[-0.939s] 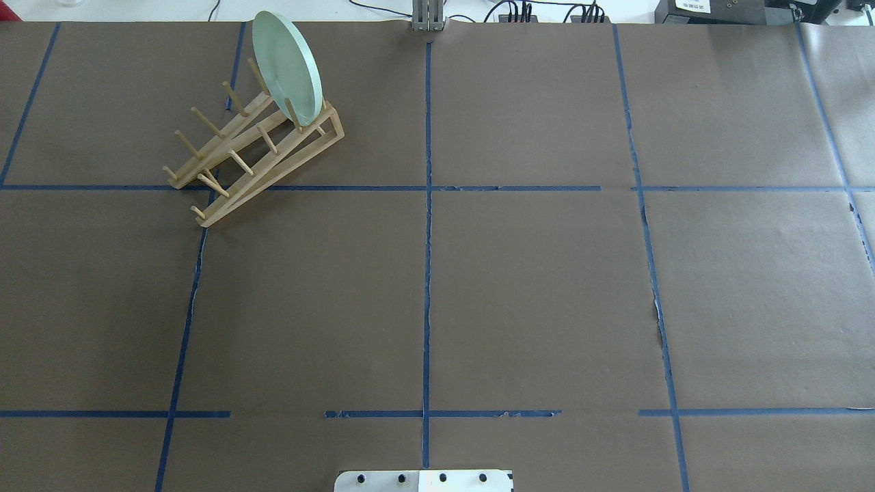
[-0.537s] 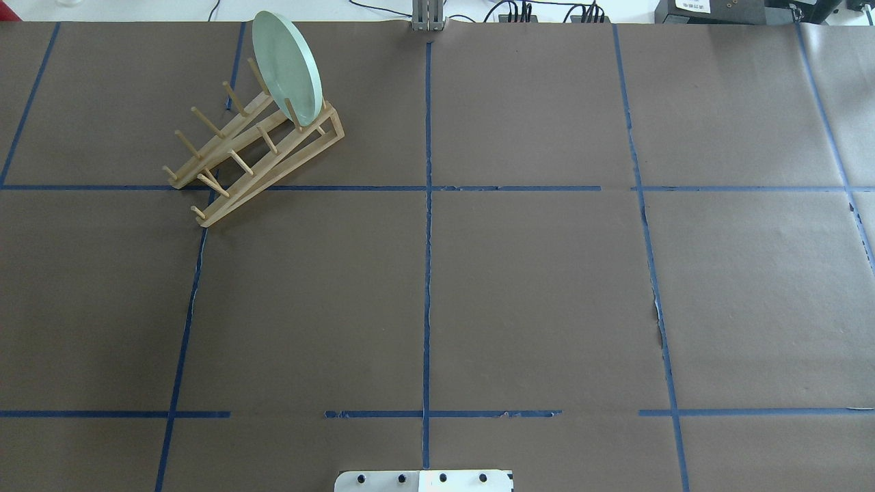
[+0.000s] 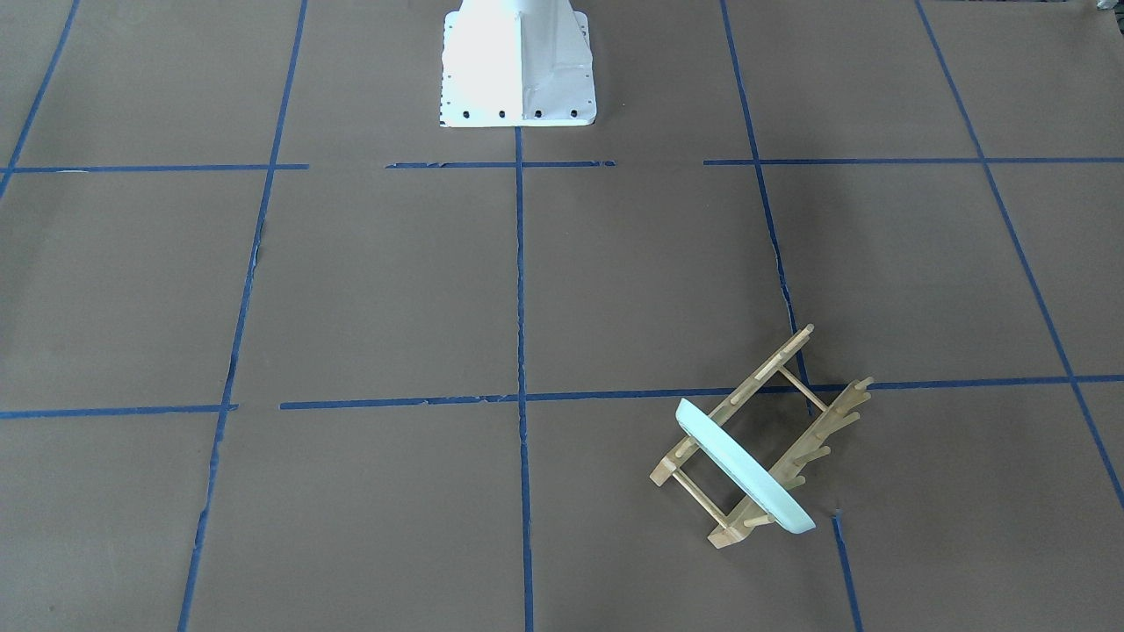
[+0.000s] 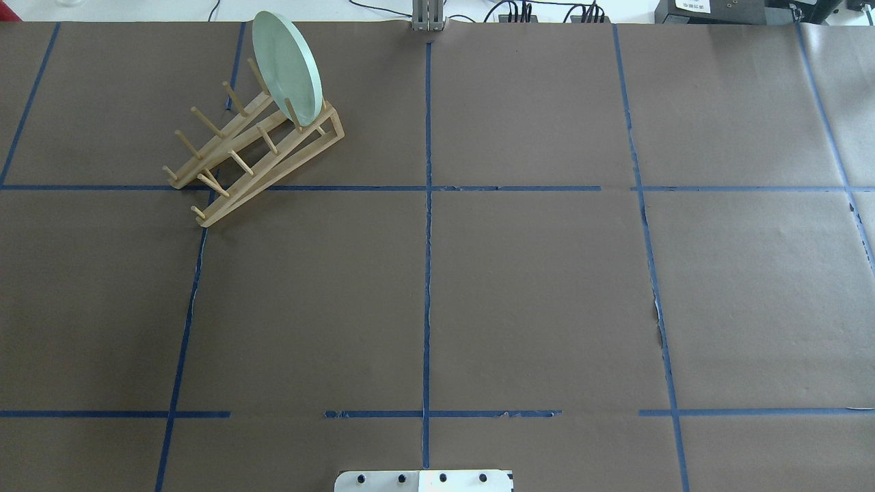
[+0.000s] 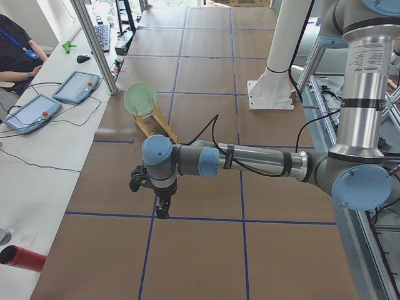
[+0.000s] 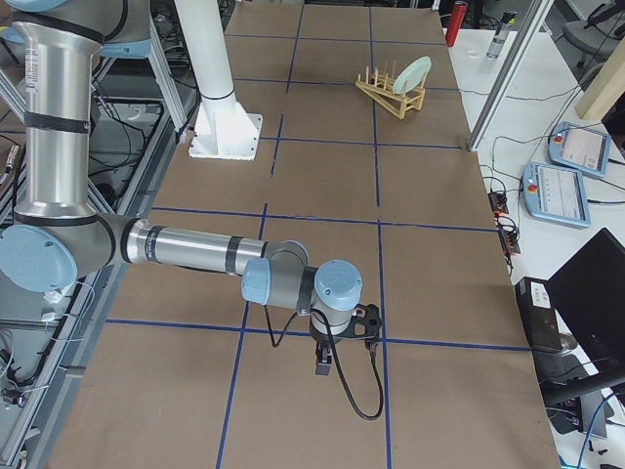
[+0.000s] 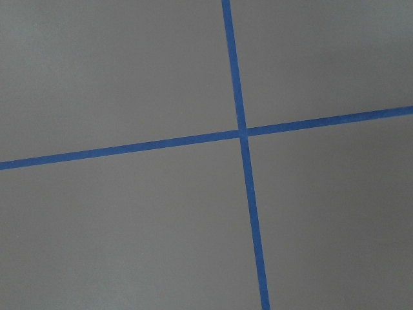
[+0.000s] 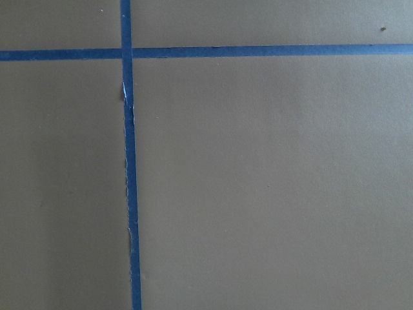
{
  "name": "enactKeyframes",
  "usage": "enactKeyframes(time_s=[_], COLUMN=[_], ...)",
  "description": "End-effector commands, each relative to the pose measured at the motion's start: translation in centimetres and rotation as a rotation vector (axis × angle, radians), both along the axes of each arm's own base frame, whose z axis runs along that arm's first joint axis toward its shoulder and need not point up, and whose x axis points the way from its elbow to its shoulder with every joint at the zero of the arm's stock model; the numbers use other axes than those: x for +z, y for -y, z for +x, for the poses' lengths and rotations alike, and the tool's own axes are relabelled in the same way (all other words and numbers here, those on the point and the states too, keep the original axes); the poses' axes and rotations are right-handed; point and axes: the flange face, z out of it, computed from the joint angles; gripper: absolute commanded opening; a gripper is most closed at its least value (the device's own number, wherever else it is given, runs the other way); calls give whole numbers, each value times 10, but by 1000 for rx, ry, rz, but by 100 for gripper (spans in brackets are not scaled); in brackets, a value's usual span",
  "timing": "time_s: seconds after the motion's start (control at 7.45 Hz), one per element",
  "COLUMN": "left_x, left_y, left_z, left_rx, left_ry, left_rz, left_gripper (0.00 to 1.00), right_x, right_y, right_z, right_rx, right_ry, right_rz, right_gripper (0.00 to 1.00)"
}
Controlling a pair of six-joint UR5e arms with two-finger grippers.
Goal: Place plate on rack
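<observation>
Now: plate (image 4: pixel 287 67) round, pale mint-green, matte, low raised rim. Stands on edge in rack (image 4: pixel 229 205), slot at rack's far end, leaning between pegs. From front view, plate seen edge-on across both rails. Rack light wood, set diagonally at far left of bench (image 4: pixel 533 287). Left gripper (image 5: pixel 161 209) hangs low over bench, near side, well apart from rack; clenched or released, cannot tell. Right gripper (image 6: pixel 324 363) low over bench at right end; likewise cannot tell. Neither carries anything.
</observation>
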Motion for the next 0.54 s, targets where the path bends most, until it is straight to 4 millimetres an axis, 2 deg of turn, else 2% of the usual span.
enactKeyframes(time_s=[0.0, 0.4], left_x=[-1, -3], left_y=[0, -3], left_z=[-1, -1], left_rx=[0, 0], left_ry=[0, 0], left_rz=[4, 10], left_gripper=[100, 100], right_x=[0, 0], right_y=[0, 0], right_z=[0, 0], right_rx=[1, 0], right_ry=[0, 0], right_rz=[0, 0], right_gripper=[100, 100])
